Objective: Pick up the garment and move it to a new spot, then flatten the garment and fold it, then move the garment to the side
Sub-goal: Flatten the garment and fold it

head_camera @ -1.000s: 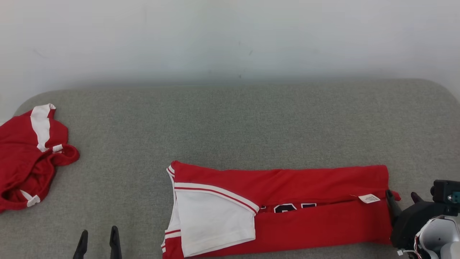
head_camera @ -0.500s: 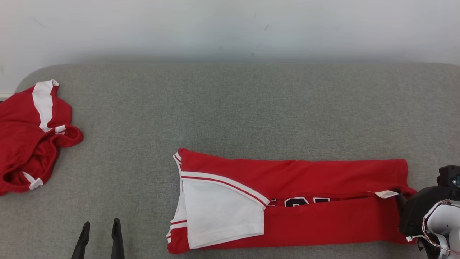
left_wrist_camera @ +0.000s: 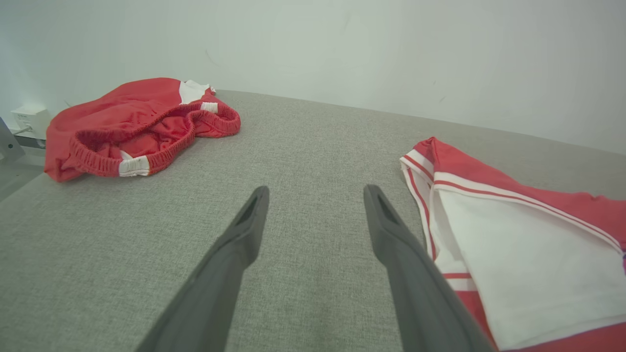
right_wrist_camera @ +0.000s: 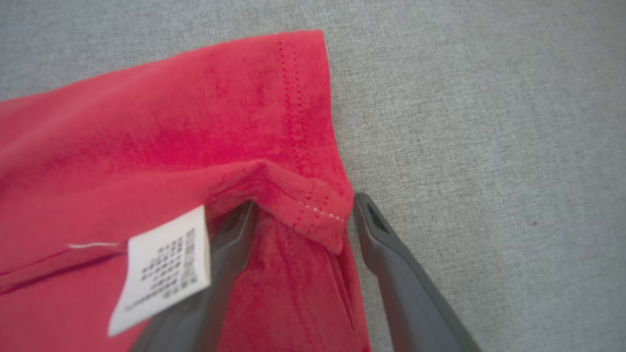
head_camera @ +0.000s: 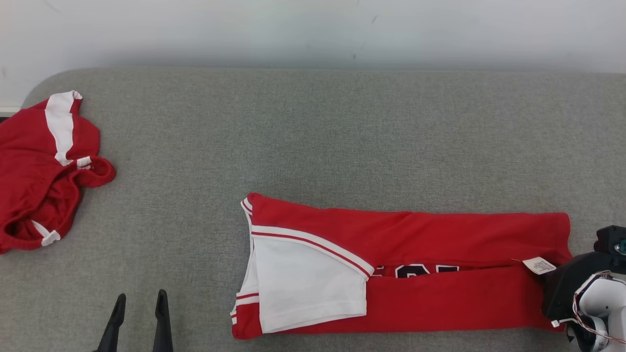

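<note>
The garment (head_camera: 440,234) is a red shirt with white sleeves and white trim, folded into a long band on the grey cushion (head_camera: 313,137). Its sleeve end (left_wrist_camera: 528,254) lies to the right of my left gripper (left_wrist_camera: 315,190). That gripper (head_camera: 141,296) is open and holds nothing, low at the left and apart from the cloth. My right gripper (right_wrist_camera: 305,203) is open at the band's right end. The bunched hem corner (right_wrist_camera: 313,210) lies between its fingers, and the left finger runs under the white care label (right_wrist_camera: 161,264). In the head view the label (head_camera: 538,265) sits just beyond the dark wrist.
A second red garment (head_camera: 44,171) with white bands lies crumpled at the cushion's far left corner (left_wrist_camera: 137,122). A pale wall rises behind the cushion's back edge. A small white box (left_wrist_camera: 29,120) sits by the wall past the left end.
The camera has tilted, shifting the whole picture up and to the right. My right gripper's fingers, which stood beside the hem, now reach over its corner. The left gripper stays put.
</note>
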